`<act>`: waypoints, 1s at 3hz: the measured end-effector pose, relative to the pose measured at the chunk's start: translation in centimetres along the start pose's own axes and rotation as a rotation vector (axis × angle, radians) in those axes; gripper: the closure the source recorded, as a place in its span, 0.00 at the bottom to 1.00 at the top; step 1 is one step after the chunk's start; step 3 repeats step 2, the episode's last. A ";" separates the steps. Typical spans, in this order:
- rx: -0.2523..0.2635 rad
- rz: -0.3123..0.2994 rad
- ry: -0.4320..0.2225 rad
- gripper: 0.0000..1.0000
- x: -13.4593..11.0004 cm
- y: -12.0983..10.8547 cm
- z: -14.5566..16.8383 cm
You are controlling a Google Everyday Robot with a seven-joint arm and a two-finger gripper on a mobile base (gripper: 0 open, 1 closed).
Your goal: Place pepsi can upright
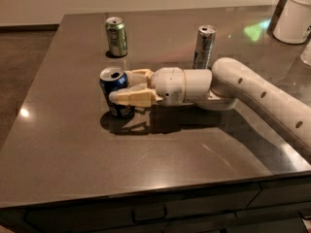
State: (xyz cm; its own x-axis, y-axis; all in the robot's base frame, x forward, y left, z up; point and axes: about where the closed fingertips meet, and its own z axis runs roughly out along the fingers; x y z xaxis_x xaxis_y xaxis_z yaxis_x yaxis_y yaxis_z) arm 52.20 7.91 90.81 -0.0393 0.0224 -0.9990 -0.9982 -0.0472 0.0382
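The pepsi can (112,92), dark blue with a silver top, stands upright on the dark table (160,159), left of centre. My gripper (121,86) reaches in from the right at can height. It is open around the can, with one cream finger (130,97) across the can's front and the other finger (136,74) behind it. The can's base looks level with the tabletop; I cannot tell whether it touches.
A green can (116,36) stands at the back left. A taller slim silver-blue can (204,46) stands just behind my white arm (252,91). White containers (294,17) sit at the back right corner. The table's front edge is near.
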 end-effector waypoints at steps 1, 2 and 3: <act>-0.006 -0.012 0.013 0.00 -0.2 -0.3 -1.2; -0.006 -0.012 0.014 0.00 -0.2 -0.3 -1.2; -0.006 -0.012 0.014 0.00 -0.2 -0.3 -1.2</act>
